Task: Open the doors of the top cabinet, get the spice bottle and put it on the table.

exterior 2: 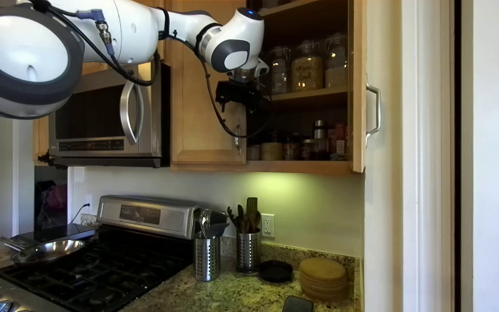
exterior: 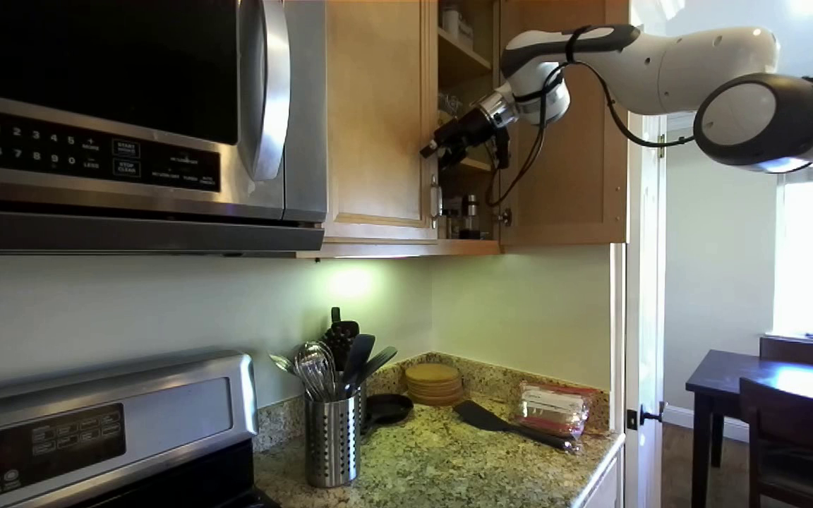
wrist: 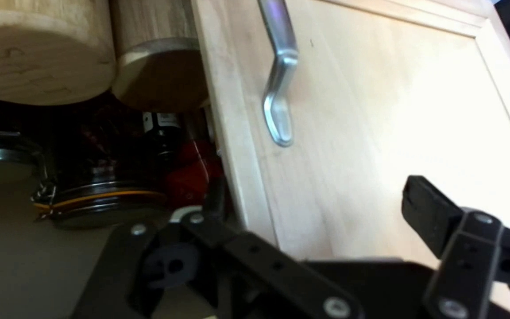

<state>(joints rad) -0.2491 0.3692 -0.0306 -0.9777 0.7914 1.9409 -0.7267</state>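
A: How is the gripper [wrist: 314, 188] held?

B: Its jaws are spread wide; nothing is gripped. In the wrist view, the edge of a door [wrist: 370, 133] is seen between the fingers [wrist: 432, 217]; contact cannot be judged.

A: How should this door be opened well?

B: The edge should be hooked by the cabinet-side finger and drawn gently along its swing. The handle [wrist: 280, 73], near twelve o'clock, should not be knocked.

A: And the spice bottle [exterior: 471, 220]?

B: Probably it is the dark one with silvery cap, seen low in the top cabinet [exterior: 464, 247], at five o'clock from the gripper in an exterior view. Later it is to be lowered to the table [exterior: 435, 466], at six o'clock.
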